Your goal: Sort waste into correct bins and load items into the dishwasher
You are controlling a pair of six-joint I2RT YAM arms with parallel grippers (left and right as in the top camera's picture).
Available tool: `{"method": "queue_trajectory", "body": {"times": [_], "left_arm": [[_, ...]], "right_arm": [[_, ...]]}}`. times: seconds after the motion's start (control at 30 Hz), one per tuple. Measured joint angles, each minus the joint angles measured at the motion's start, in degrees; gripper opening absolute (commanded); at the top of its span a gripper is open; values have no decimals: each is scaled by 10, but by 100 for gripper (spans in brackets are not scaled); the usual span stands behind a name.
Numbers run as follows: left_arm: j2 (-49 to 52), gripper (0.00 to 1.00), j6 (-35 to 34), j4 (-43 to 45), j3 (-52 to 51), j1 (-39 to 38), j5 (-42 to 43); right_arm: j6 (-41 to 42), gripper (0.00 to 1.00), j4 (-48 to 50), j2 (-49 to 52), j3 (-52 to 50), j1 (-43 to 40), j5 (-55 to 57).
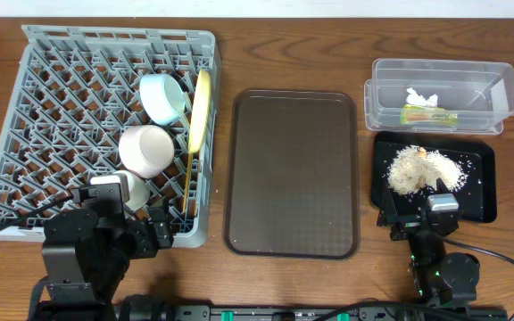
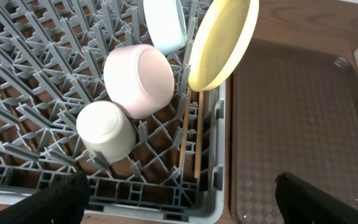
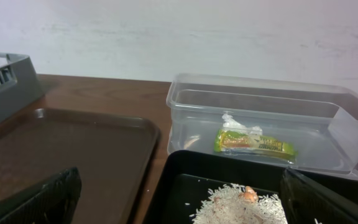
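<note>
Rack (image 1: 61, 53) was loaded, tub (image 1: 440, 64) and black tray (image 1: 480, 201) held sorted waste (image 1: 418, 169); left gripper (image 2: 182, 193) and right gripper (image 3: 182, 199) stood wide, empty.

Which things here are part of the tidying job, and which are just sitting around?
Part of the job:
grey dish rack, yellow plate, pink bowl, blue bowl, white cup, chopsticks, clear tub, tissue, snack wrapper, black tray, rice scraps.

Just lying about:
brown serving tray.
</note>
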Motion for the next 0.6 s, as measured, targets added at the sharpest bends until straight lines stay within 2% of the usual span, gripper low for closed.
{"method": "queue_trajectory", "body": {"times": [0.6], "left_arm": [[-9,96,13,-17,-3,2,-20]], "right_arm": [[0,99,0,0,0,0,0]]}}
